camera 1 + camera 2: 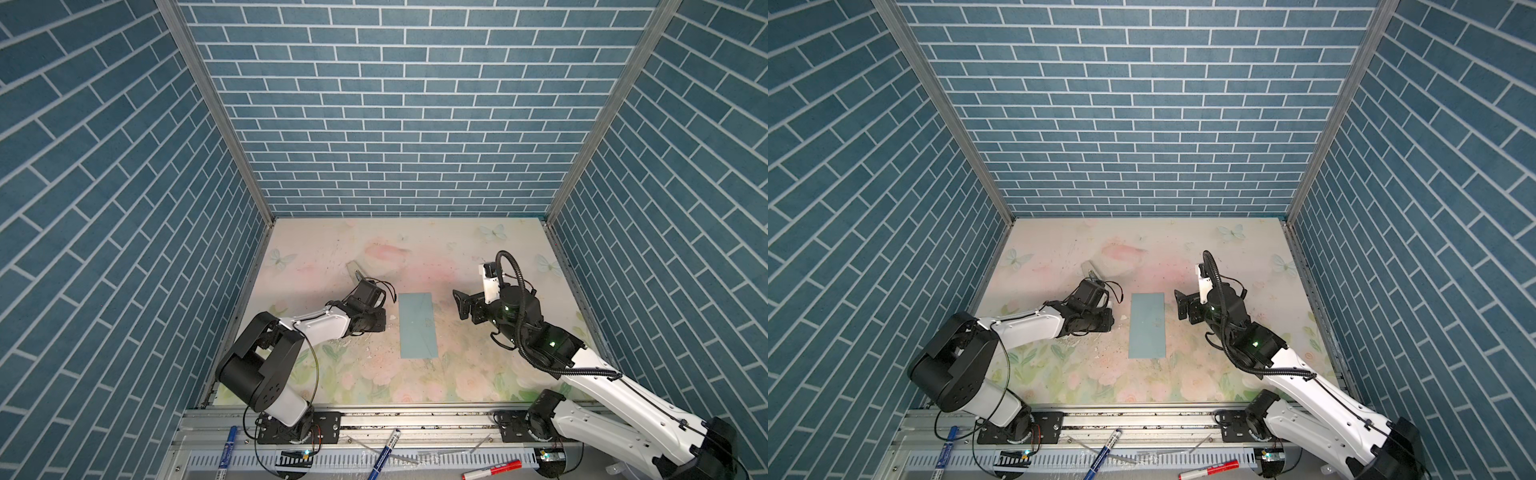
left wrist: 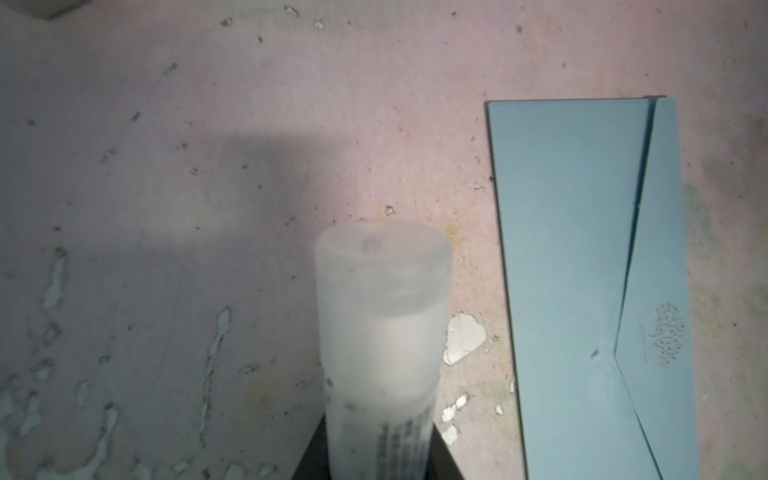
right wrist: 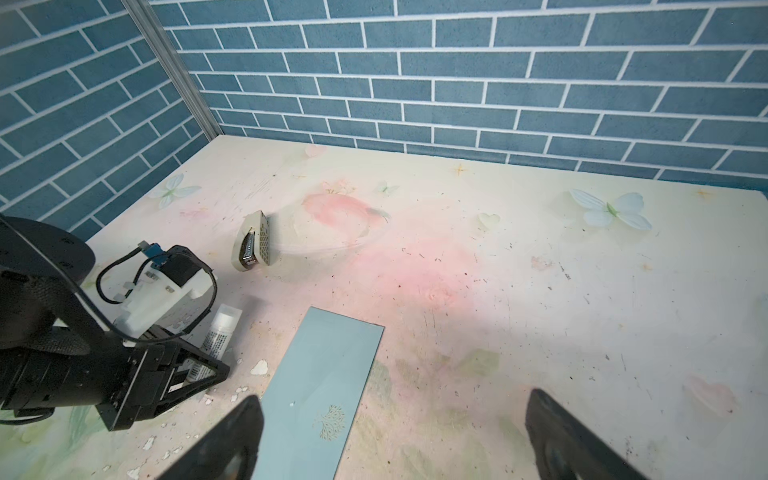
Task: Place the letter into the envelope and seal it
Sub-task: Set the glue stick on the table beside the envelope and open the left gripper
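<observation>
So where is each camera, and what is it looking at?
Top views: high at the front, looking down on the table; left arm and right arm show.
Left wrist: on its arm, looking down past the left gripper holding a glue stick.
Right wrist: on its arm, facing the back wall; the open right gripper shows.
Both wrist views share the envelope and glue stick.

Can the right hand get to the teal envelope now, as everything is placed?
Probably yes: the right hand is open and empty beside the envelope, and nothing lies between them.
</observation>
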Action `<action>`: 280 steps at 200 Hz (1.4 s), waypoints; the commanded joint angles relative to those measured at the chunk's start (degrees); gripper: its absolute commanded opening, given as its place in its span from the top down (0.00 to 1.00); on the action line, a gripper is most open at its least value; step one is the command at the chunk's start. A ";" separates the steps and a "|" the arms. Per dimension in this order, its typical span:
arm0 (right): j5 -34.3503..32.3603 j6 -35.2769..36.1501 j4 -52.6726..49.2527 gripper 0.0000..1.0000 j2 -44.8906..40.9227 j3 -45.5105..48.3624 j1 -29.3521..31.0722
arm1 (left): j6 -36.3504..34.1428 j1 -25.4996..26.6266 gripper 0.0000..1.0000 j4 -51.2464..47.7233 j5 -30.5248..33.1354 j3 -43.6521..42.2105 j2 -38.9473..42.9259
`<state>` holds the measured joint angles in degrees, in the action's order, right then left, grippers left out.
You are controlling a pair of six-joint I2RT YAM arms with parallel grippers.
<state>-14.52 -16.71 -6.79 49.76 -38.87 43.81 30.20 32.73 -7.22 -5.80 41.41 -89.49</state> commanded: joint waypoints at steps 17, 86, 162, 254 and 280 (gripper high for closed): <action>1.12 -1.69 0.81 0.02 0.33 0.90 -0.57 | 0.56 -0.83 0.78 1.03 1.25 -1.23 -0.49; 1.61 -1.77 0.39 0.02 0.24 1.14 -0.92 | 2.05 -0.94 0.67 2.90 0.45 -2.44 -0.98; 1.67 -1.84 -0.18 0.01 -0.58 1.51 -1.27 | 3.27 -0.94 0.64 4.23 -0.22 -2.89 -2.00; 2.46 -1.71 0.19 0.01 -0.53 1.74 -1.82 | 3.43 -1.00 0.53 2.18 2.84 -2.86 4.28; 2.57 -1.21 0.39 0.01 -0.76 1.64 -2.81 | 1.24 -0.97 0.44 -2.36 7.66 -1.91 12.49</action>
<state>-12.32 -16.73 -6.85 49.93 -38.50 41.95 33.54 32.16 -4.64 -3.40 38.81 -84.40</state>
